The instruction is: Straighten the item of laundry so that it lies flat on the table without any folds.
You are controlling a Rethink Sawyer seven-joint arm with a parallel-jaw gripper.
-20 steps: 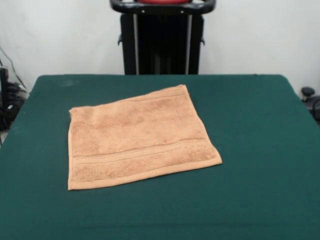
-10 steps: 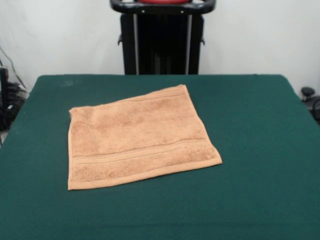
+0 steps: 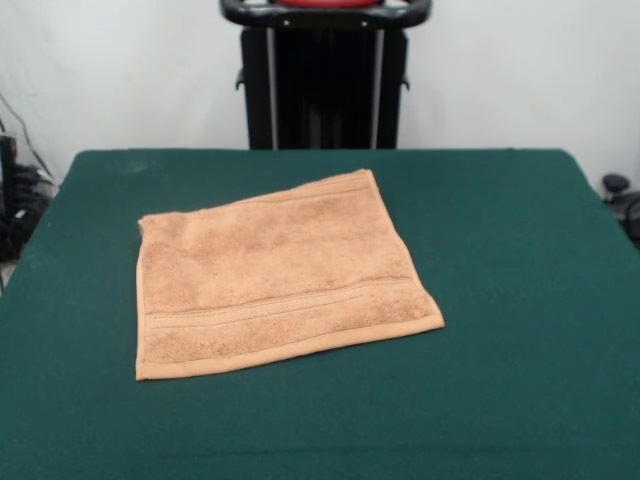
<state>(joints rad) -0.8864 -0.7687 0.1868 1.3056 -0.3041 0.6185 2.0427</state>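
Lying spread open on the table (image 3: 520, 300), the towel (image 3: 275, 275) sits a little left of the table's middle, turned slightly so its edges run askew to the table's edges. All four corners show and no part is doubled over; the surface looks flat apart from faint rumpling at the far left corner. A woven band (image 3: 280, 303) runs across the towel close to its near hem, and a second thinner stripe follows the far hem. Nothing rests on the towel or touches it, and green felt shows on every side of it. Beyond the towel, past the table's far edge, stands the black pedestal (image 3: 325, 85) against a white wall, with a red and black curved part (image 3: 325, 8) at its top. Left of the towel, off the table's edge, are dark cables and gear (image 3: 15, 200); right of it, off the far right corner, a dark round object (image 3: 620, 195), too small to identify. Gripper: does not appear in this view, so its state cannot be told.
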